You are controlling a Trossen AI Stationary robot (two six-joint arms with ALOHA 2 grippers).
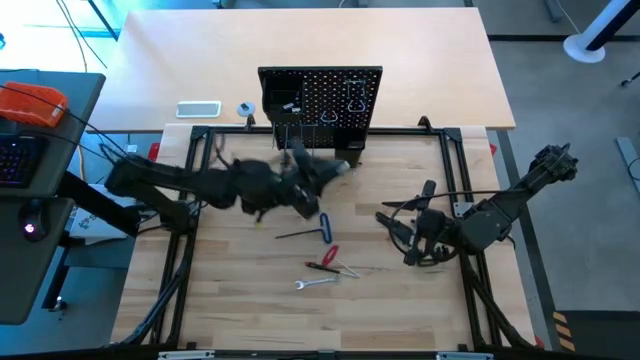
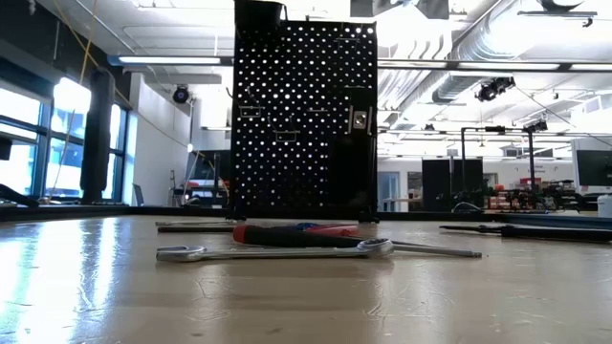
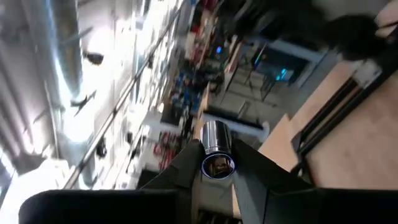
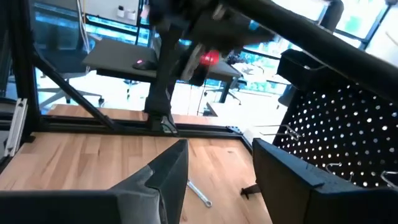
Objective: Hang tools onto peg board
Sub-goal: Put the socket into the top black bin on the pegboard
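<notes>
**Silver socket pinched at the pegboard**

Chrome gleams between my left gripper (image 3: 217, 163) fingers — a short silver socket-like tool (image 3: 217, 149), held just in front of the upright black peg board (image 1: 330, 100). My right gripper (image 4: 217, 171) waits spread apart, high over the table (image 1: 240, 310). Nearby lie a red-handled screwdriver (image 1: 325, 258), T hex key (image 1: 308, 231) and wrench (image 1: 315, 284).

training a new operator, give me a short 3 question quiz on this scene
1. True or false: the left pincer holds a shiny metal tool.
2. What lies closest to the red-handled screwdriver on the table: A) a wrench, B) a hammer, C) a tape measure?
3. Fill in: the right pincer is ____ and empty.

Key: 1 true. 2 A. 3 open. The peg board stands at the table's far edge.
</notes>
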